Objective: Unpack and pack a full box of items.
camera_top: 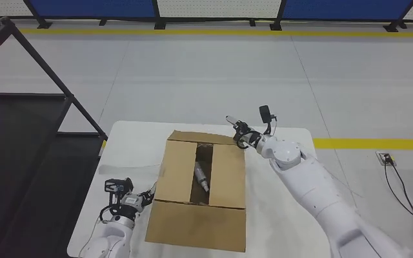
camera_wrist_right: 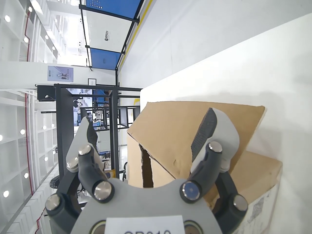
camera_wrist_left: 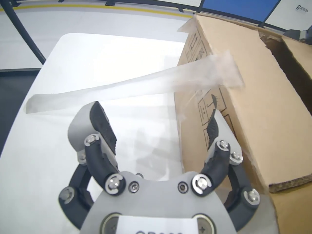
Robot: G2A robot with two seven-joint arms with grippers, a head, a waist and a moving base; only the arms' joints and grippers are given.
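You have a tan-brown cardboard box [camera_top: 200, 193] on a white worktop [camera_top: 129, 142]. Black outline symbols are printed on the box's side, and a cloudy, see-through strip of tape [camera_wrist_left: 121, 88] is stuck to it. In the dark gap between its flaps you can see a grey-and-white item [camera_top: 201, 175]. The left gripper [camera_wrist_left: 154, 113] and right gripper [camera_wrist_right: 148, 116] both have pale grey fingers with black ribbed pads [camera_wrist_left: 102, 122].

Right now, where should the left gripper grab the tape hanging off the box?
Probably near its free end: the tape is stuck to the box at one end, and the rest stands out loose over the table. Bring the open left gripper from the table side, closing on the strip's flat faces.
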